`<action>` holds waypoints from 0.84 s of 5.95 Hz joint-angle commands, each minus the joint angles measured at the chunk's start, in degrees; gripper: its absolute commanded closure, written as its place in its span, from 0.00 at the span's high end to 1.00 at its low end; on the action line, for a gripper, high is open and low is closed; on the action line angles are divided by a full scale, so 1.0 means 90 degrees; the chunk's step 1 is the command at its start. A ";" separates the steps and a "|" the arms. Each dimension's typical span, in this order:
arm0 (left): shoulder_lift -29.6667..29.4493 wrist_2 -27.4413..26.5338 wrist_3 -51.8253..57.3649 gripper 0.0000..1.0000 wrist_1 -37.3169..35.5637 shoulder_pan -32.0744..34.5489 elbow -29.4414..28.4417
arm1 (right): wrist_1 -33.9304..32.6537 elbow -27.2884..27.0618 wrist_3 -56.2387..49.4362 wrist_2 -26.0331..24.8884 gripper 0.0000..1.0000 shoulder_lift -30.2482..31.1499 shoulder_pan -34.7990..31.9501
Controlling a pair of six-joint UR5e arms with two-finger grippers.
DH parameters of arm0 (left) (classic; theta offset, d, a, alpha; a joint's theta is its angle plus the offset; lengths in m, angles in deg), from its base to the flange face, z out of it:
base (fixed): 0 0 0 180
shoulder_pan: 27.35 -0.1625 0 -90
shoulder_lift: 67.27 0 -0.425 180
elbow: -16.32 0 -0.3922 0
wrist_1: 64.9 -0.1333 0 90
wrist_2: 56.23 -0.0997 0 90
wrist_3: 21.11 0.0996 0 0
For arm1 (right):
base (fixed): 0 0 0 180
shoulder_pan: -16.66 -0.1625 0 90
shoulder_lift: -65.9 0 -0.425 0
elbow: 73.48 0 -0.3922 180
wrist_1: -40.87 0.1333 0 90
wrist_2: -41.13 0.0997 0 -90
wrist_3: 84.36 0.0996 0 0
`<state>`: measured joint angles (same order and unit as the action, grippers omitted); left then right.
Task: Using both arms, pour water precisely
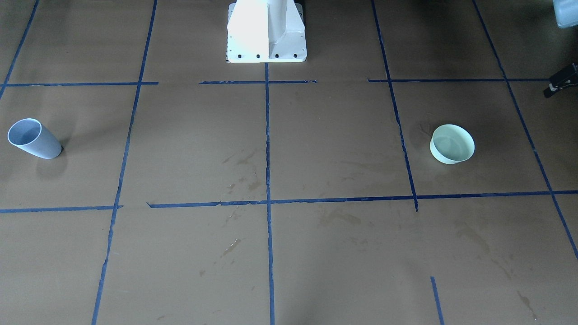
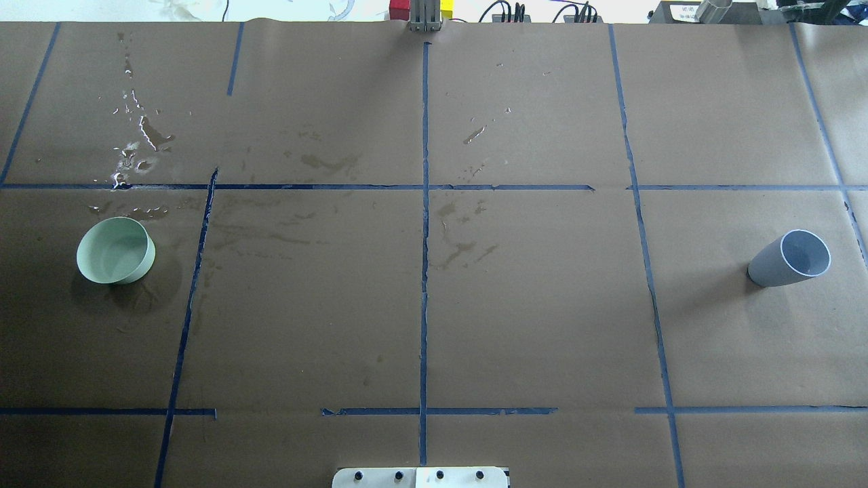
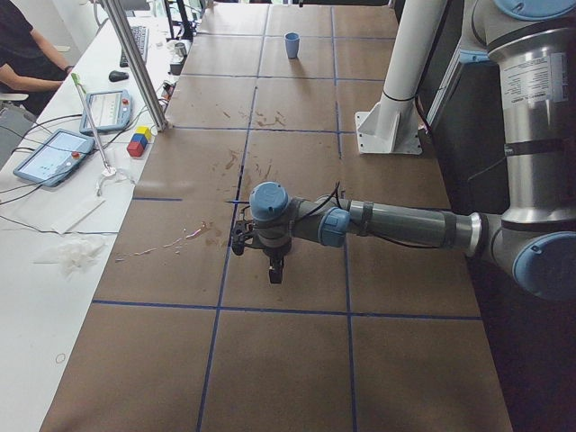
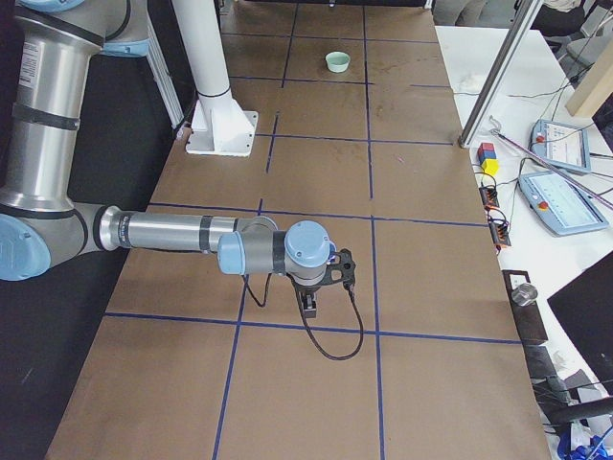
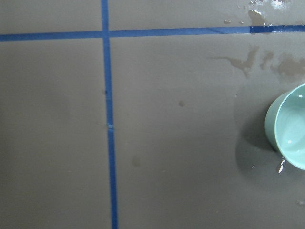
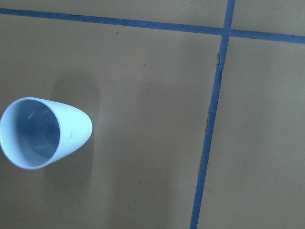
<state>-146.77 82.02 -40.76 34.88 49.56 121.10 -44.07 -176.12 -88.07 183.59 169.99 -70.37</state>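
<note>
A pale green bowl [image 2: 114,251] stands on the brown paper at the robot's left; it also shows in the front view [image 1: 451,144] and at the right edge of the left wrist view [image 5: 290,126]. A blue-grey cup [image 2: 790,259] stands upright at the robot's right, and shows in the front view [image 1: 34,138] and the right wrist view [image 6: 43,132]. My left gripper [image 3: 270,268] points down above the table near the bowl. My right gripper [image 4: 311,302] points down near the cup. I cannot tell whether either is open or shut. Neither touches its vessel.
The white bolted pedestal [image 1: 266,31] stands at the robot's edge in the middle. Water puddles [image 2: 135,146] lie on the paper beyond the bowl. Blue tape lines cross the table. A metal post [image 3: 135,63], tablets and coloured blocks [image 3: 139,141] are on the operators' side.
</note>
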 commanded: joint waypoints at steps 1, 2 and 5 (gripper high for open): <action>-0.0266 -0.0038 -0.1732 1.00 0.0757 -0.0864 -0.0108 | 0.0004 0.0047 0.0021 -0.0009 1.00 -0.0003 0.0001; -0.0558 -0.0058 -0.2207 1.00 0.0952 -0.1236 -0.0331 | -0.0005 0.0057 0.0041 -0.0009 1.00 -0.0003 0.0001; -0.0999 -0.0116 -0.3720 1.00 0.3236 -0.1911 -0.1639 | 0.0004 0.0047 0.0031 -0.0009 1.00 -0.0003 -0.0008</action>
<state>-154.20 81.27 -69.39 59.16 34.80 109.32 -44.05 -175.67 -87.73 183.55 169.96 -70.38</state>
